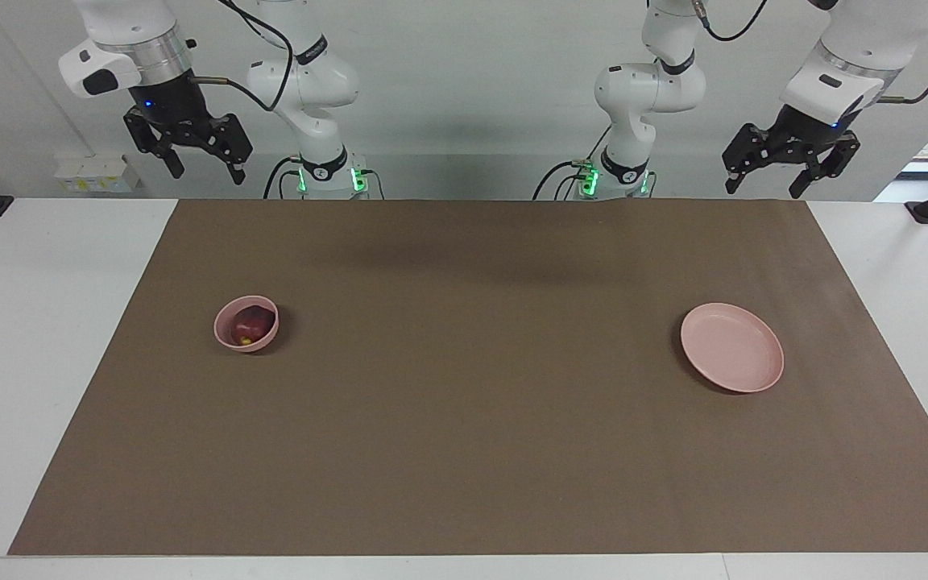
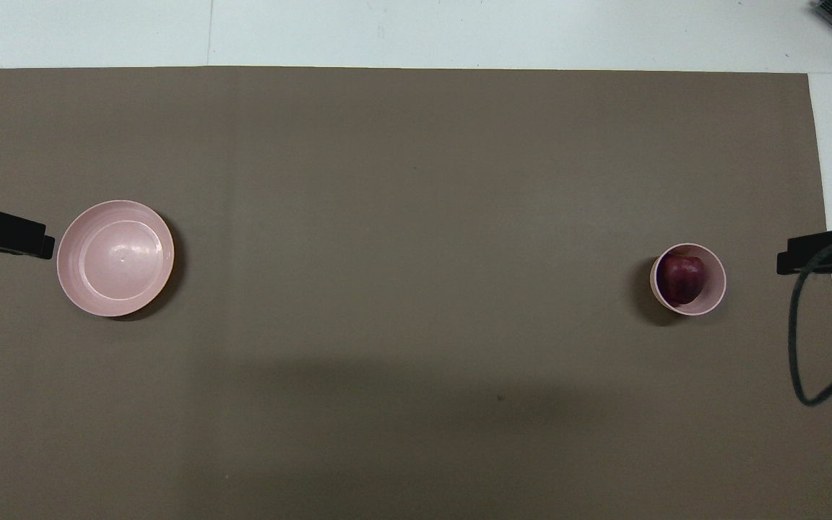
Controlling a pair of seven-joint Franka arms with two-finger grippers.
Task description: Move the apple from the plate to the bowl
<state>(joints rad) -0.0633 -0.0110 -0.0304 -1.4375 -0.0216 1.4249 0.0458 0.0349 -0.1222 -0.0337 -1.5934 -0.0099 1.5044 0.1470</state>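
Note:
The dark red apple (image 1: 249, 325) lies inside the small deep pink bowl (image 1: 226, 338), toward the right arm's end of the brown mat; it also shows in the overhead view (image 2: 680, 279), in the bowl (image 2: 713, 289). The wide shallow pink plate (image 1: 731, 347) sits bare toward the left arm's end, and shows in the overhead view too (image 2: 115, 258). My right gripper (image 1: 206, 172) hangs open and empty, high over the right arm's end of the table, well clear of the bowl. My left gripper (image 1: 764, 188) hangs open and empty, high over the left arm's end, well clear of the plate.
The brown mat (image 1: 480, 419) covers most of the white table (image 1: 37, 338). A black cable (image 2: 802, 361) loops down by the right gripper (image 2: 817, 258) at the mat's edge. The left gripper's tip (image 2: 4, 235) shows beside the plate in the overhead view.

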